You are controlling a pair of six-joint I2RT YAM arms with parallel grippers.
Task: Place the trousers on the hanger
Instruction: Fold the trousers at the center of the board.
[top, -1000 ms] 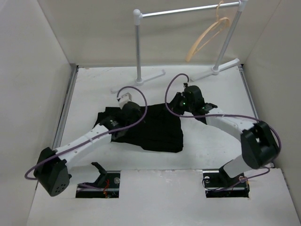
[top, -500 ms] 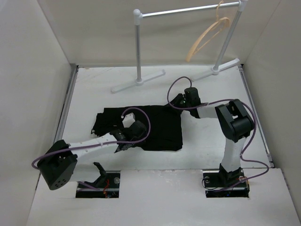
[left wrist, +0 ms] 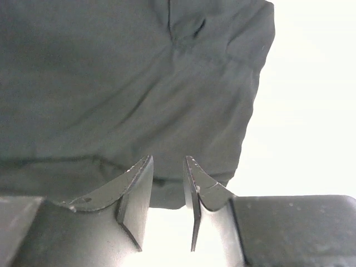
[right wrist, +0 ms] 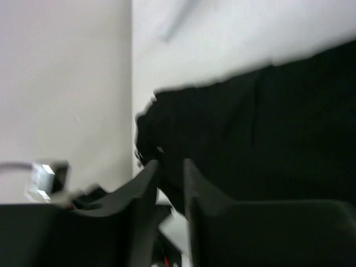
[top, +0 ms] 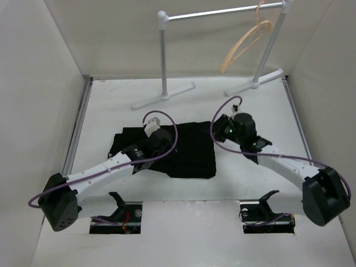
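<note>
Trousers (top: 186, 153) lie flat on the surface (top: 250, 105), squarer than a second ago. Left hand (left wrist: 168, 161) has moved back over the cloth, slightly spread and empty. Right hand (right wrist: 171, 167) has drawn off the edge, slightly spread. Hanger (top: 245, 41) hangs on the rail (top: 222, 11), well apart; hanging not begun.

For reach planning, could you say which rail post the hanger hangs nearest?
The right-hand post; the hanger hangs beside it, far from the left post.

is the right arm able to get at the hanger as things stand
Probably yes: the hanger hangs on the rail on that arm's side, with open space between it and the right claw.
</note>
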